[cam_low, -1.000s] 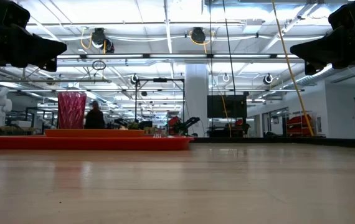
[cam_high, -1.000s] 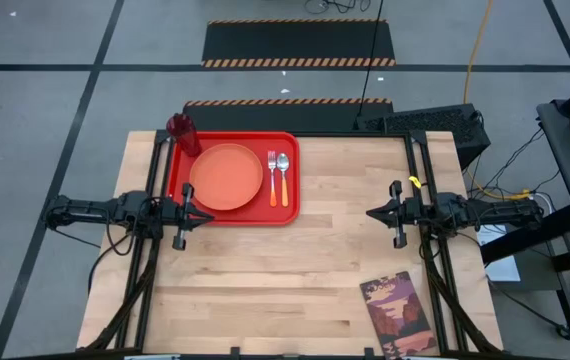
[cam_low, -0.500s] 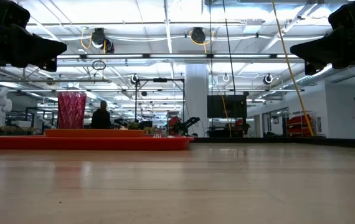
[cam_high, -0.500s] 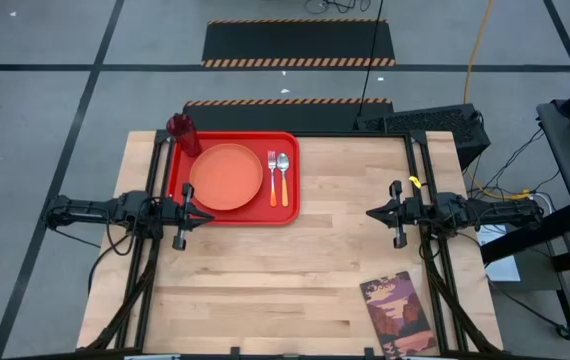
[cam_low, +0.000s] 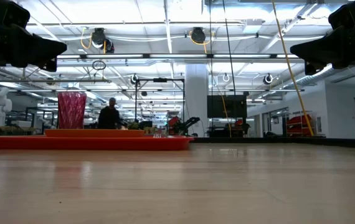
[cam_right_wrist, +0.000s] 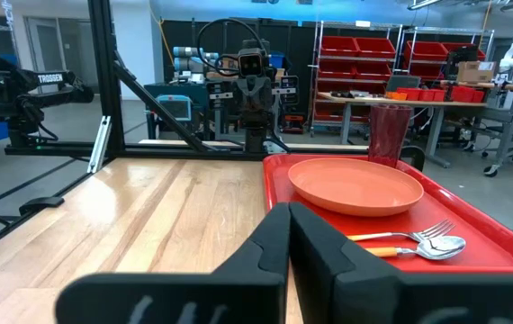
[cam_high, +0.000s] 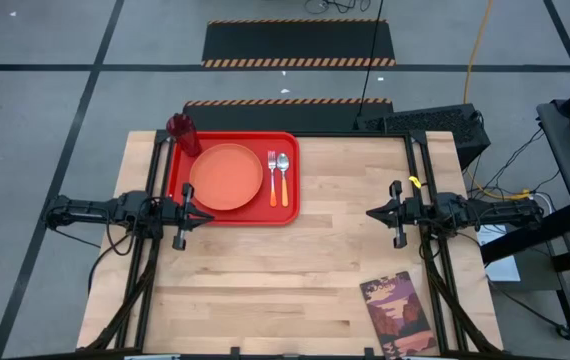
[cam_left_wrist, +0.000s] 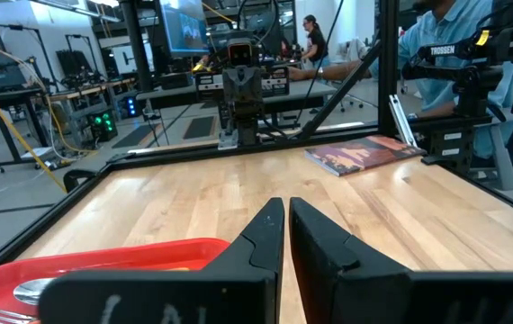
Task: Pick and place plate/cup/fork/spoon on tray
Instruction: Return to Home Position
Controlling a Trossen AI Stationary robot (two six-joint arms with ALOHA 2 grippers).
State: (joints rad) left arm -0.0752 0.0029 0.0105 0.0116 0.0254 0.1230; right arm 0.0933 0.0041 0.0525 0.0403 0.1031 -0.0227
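All four dishes already sit on the tray (cam_high: 290, 176), which lies at the far left of the surface (cam_high: 335, 270). The plate (cam_high: 226, 177) lies flat in the tray's middle. The cup (cam_high: 182, 130) stands upright at its far left corner, right at the rim. From above I cannot say for sure whether its foot is inside the rim, but my right wrist camera shows it standing behind the plate within the tray. The fork (cam_high: 272, 176) and the spoon (cam_high: 283, 176) lie side by side just right of the plate, handles toward the near edge, fork nearer the plate.

My left jaws (cam_high: 201, 215) hang above the surface just off the tray's near left corner, clenched together with nothing between them. My right jaws (cam_high: 375, 214) hang well apart from the tray on the right side, likewise pressed closed and empty.

I judge the task finished or as good as finished: nothing of it is left on the bare wood. Only a printed book (cam_high: 397, 313) lies at the near right, which is not mine to move.
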